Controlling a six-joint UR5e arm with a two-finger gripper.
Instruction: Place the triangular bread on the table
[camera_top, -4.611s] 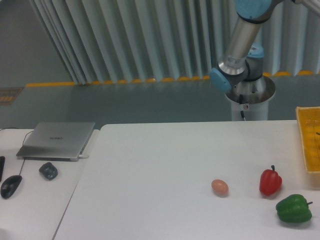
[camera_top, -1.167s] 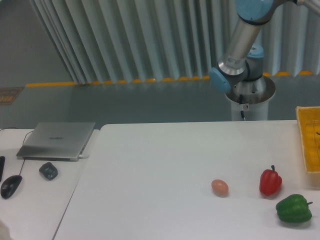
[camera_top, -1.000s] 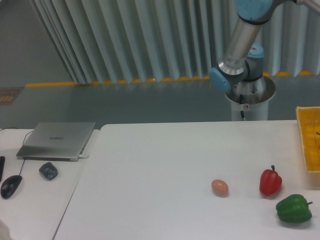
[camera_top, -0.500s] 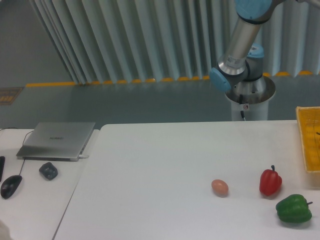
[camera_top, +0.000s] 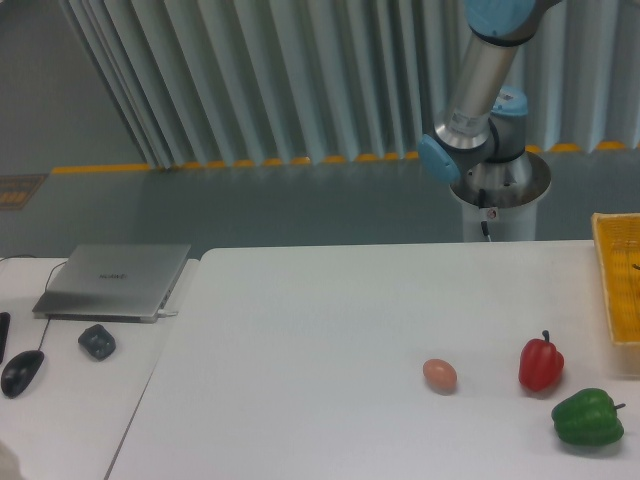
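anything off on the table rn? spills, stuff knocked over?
Nothing stands out. The egg, red pepper and green pepper sit apart on the table, no spills. The triangular bread and the gripper aren't in view.

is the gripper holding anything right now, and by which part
Cannot be told: the gripper is out of frame; only the arm shows. The triangular bread is not in view either.

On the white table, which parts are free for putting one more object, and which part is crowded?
The table is bare from its left edge to the egg, and along the back edge. It is crowded at the front right: egg, red pepper, green pepper and yellow basket.
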